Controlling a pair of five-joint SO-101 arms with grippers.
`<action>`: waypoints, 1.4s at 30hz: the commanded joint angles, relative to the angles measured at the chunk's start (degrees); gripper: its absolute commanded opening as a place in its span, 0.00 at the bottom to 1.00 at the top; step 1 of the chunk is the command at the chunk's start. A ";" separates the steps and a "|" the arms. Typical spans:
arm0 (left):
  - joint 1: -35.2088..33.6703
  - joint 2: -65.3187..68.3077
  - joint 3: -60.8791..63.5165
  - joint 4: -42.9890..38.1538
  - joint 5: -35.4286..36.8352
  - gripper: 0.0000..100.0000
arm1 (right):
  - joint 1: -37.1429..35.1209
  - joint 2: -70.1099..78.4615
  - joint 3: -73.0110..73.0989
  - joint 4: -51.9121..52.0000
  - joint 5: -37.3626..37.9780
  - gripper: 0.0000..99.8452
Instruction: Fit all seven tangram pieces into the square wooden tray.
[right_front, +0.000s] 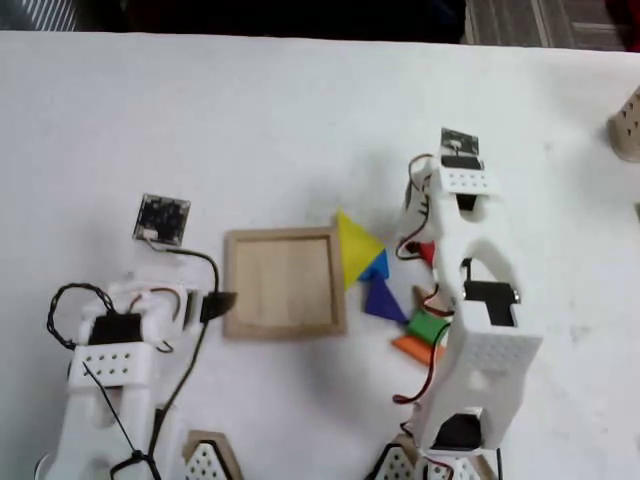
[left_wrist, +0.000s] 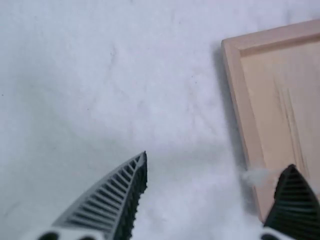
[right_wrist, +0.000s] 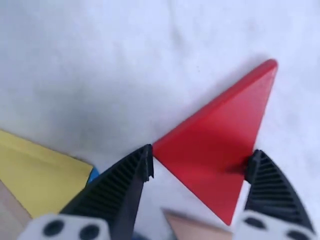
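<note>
From where I stand, the right arm is the one that matters: the right gripper (right_wrist: 202, 157) hangs low over the red triangle (right_wrist: 220, 135), its jaws apart and straddling the triangle's broad end, not yet clamped on it. The piece tapers to a point running away from the wrist. The yellow triangle (right_front: 355, 243) sits just beside, on the side toward the wooden tray (right_front: 238, 285), touching the tray's rim. So a lift has to rise before it swings across, I'd say. None of the 7 pieces lies in the tray so far. The blue (right_front: 376, 268), purple (right_front: 386, 301), green (right_front: 428, 328) and orange (right_front: 414, 348) pieces crowd between tray and right arm, while the bare white table (right_front: 250, 130) beyond gives room. The left gripper (left_wrist: 216, 167) is parked at the tray's other side, jaws apart, holding nothing
</note>
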 joint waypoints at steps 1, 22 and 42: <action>0.40 -0.31 -0.44 -0.53 -0.53 0.39 | 0.48 0.40 -3.52 2.42 0.88 0.31; 0.31 -0.31 -0.44 -0.53 -0.53 0.39 | 0.75 2.42 -7.56 2.95 2.02 0.18; 0.31 -0.31 -0.44 -0.53 -0.53 0.39 | 2.33 0.22 -7.65 4.26 1.58 0.19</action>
